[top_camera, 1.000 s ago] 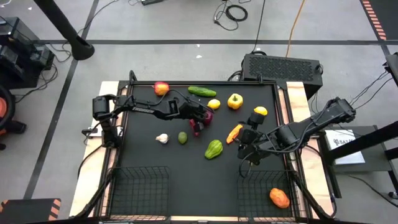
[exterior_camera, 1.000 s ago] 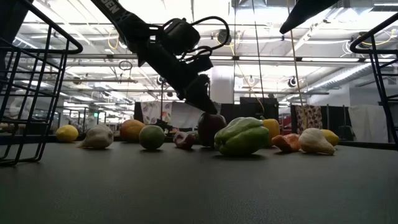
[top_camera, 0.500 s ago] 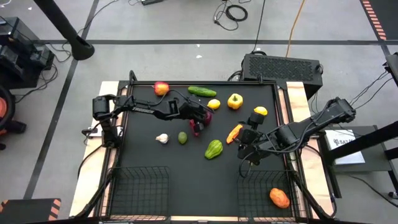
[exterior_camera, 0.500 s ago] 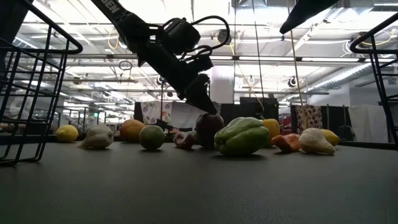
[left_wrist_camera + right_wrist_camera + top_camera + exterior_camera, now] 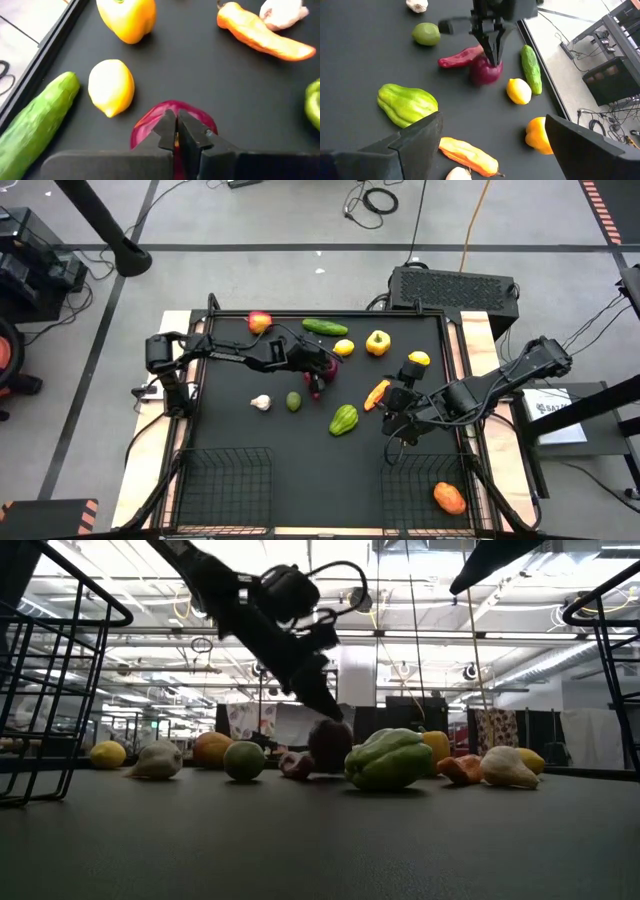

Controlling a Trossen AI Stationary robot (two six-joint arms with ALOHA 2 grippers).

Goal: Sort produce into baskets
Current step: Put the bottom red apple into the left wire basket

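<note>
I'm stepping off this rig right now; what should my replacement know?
Left gripper: shut, fingertips on top of the purple onion mid-table; whether it really grips is unclear.
Right gripper: open, empty, above the table near the right basket.
Done: one orange item lies in the right basket; the left basket holds nothing.
Left: apple, cucumber, lemon, yellow pepper, green pepper, lime, garlic, orange pepper, red chili and more.
</note>
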